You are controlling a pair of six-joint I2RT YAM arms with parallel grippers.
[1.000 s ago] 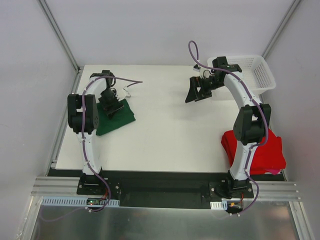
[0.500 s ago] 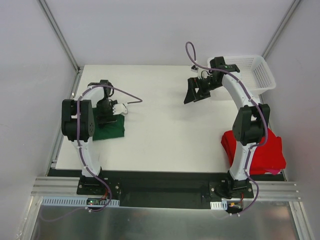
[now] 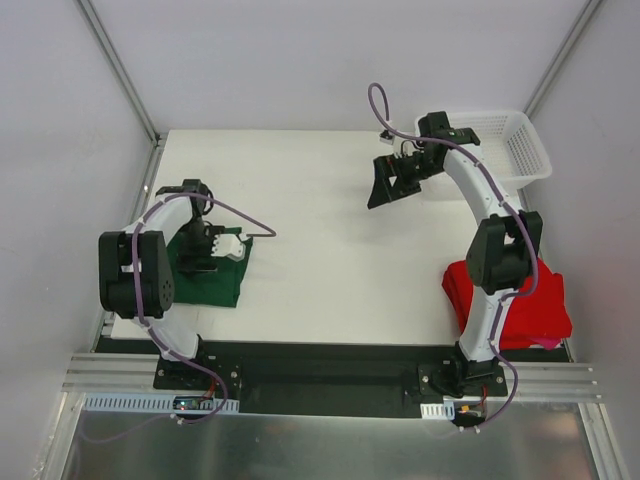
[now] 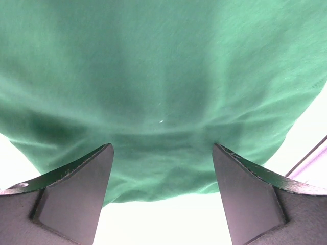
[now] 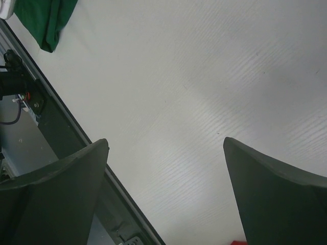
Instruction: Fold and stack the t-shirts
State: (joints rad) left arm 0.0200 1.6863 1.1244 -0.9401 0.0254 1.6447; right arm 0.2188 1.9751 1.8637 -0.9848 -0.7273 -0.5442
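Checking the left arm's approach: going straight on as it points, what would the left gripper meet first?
The green shirt: the left gripper points at it, jaws open, cloth filling its view. How near it is, I cannot tell.

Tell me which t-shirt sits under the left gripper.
The dark green t-shirt, on the left, beneath the open left gripper. The red t-shirt lies far off at the near right corner.

white basket (image 3: 522, 150) at table's (image 3: 320, 250) far right corner.
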